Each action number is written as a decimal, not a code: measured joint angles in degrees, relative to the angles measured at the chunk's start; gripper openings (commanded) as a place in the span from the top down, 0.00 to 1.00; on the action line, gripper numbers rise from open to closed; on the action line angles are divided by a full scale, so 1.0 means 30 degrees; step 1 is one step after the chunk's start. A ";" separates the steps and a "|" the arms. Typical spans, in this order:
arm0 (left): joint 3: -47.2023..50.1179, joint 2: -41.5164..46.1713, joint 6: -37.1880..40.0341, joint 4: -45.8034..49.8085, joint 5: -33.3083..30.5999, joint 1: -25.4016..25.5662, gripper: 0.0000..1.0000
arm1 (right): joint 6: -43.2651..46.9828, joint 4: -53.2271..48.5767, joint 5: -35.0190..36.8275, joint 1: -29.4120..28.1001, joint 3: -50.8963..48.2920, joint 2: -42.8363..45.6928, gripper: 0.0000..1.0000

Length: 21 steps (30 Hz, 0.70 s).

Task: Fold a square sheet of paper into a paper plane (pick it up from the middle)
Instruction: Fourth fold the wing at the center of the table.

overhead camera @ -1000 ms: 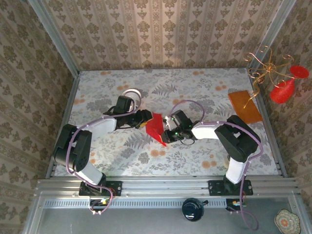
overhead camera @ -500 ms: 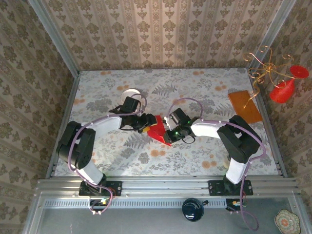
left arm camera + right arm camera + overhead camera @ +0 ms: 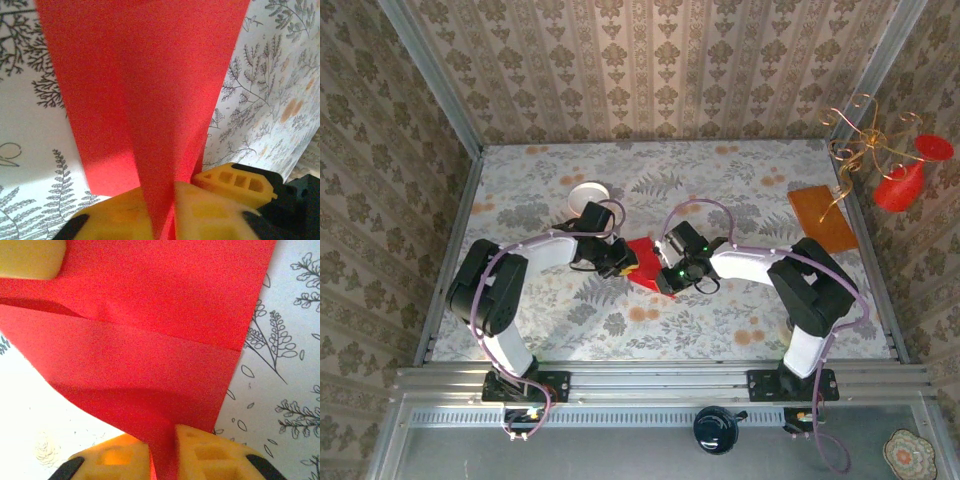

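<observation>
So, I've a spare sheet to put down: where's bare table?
Free: the far strip between bowl and board, and the near cloth ahead of the rail. Crowded: the centre, where left gripper and right gripper pinch the paper.

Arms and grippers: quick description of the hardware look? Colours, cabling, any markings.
Both the left arm and right arm have white link shells between chunky black joint housings. A lilac cable loops along each. A small green light glows at the right wrist. The left gripper and right gripper carry yellow fingers with rectangular recesses on black mounts. No legible markings.
</observation>
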<state>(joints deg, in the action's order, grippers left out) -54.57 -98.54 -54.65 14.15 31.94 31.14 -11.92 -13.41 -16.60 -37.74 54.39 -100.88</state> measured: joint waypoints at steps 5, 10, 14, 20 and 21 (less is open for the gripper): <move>-0.0058 -0.0007 -0.0510 -0.0087 0.0073 0.0000 0.94 | 0.0211 -0.0240 0.1486 -0.0539 -0.0007 0.0984 0.62; -0.0393 -0.0007 -0.1246 -0.0117 0.0211 0.0000 0.96 | 0.0648 0.0284 0.4262 -0.1923 -0.0415 0.2885 0.55; -0.1173 -0.0007 -0.1559 0.0007 0.0284 -0.0015 0.96 | 0.1188 0.0838 0.6178 -0.2885 -0.0554 0.3111 0.53; -0.1800 -0.0102 -0.1668 0.0219 0.0415 -0.0015 0.96 | 0.2280 0.1384 0.8116 -0.3628 -0.0539 0.2222 0.52; -0.1851 -0.0153 -0.1676 0.0255 0.0423 -0.0015 0.96 | 0.2433 0.1428 0.8408 -0.3665 -0.0539 0.1902 0.52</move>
<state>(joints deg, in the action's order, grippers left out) -60.12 -99.00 -59.68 14.92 33.21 31.09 -4.62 -9.13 8.62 -48.73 52.77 -95.18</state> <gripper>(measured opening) 0.065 0.485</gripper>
